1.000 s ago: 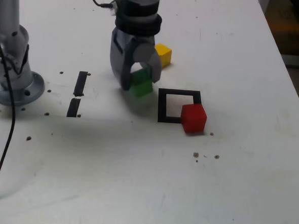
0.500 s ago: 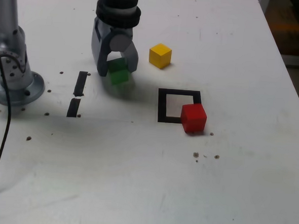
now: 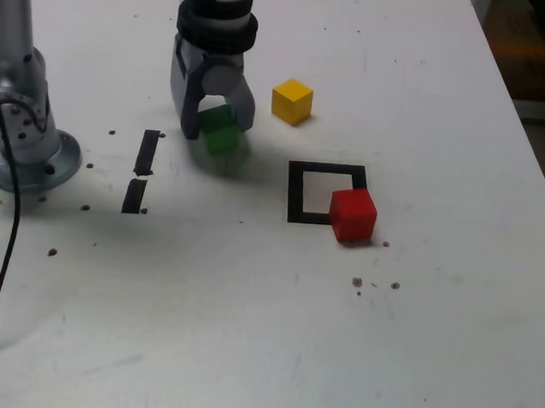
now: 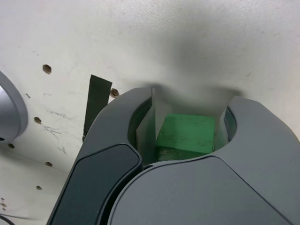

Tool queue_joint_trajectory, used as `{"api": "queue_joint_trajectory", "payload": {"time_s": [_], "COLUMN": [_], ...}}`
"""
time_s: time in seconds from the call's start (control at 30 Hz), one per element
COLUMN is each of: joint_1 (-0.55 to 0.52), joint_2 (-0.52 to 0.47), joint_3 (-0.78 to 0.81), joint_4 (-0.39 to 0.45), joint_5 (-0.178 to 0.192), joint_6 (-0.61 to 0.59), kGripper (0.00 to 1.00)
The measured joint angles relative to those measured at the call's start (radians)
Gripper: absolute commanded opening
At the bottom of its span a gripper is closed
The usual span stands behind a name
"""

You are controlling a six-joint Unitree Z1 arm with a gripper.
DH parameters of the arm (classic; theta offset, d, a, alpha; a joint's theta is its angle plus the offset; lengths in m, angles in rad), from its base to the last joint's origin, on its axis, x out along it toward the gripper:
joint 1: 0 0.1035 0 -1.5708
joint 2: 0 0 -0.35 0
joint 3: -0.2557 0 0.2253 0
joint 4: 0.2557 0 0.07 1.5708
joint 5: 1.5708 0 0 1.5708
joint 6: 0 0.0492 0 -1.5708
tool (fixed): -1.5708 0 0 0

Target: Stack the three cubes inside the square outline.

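Observation:
My gripper [image 3: 217,127] hangs over the table to the left of the square outline [image 3: 296,192] in the exterior view, shut on the green cube [image 3: 223,141]. In the wrist view the green cube [image 4: 185,136] sits between the two dark jaws of the gripper [image 4: 187,115]. A faint shadow lies just below the cube on the table. The yellow cube [image 3: 292,102] rests behind the outline, apart from the gripper. The red cube [image 3: 352,215] covers the outline's near right corner and partly sticks out of it. The white inside of the outline is bare.
Two short black tape strips [image 3: 147,152] [image 3: 134,196] lie to the exterior view's left of the gripper; one strip [image 4: 97,103] shows in the wrist view. The arm's grey base [image 3: 17,142] stands at far left, with a black cable [image 3: 5,271] trailing forward. Small dark specks dot the table.
The gripper carried the green cube from beside the outline's left side to the exterior view's left and back. In the last half second it barely moved.

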Motion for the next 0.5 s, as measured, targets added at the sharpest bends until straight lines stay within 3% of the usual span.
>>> {"api": "queue_joint_trajectory", "payload": {"time_s": [0.27,0.5], "joint_1": [0.000,0.000], "joint_2": [0.000,-0.030], "joint_3": [0.013,0.017], "joint_4": [-0.042,-0.023], "joint_5": [-0.012,-0.001], "joint_6": [0.001,-0.016], "kGripper": [0.87,0.92]}}
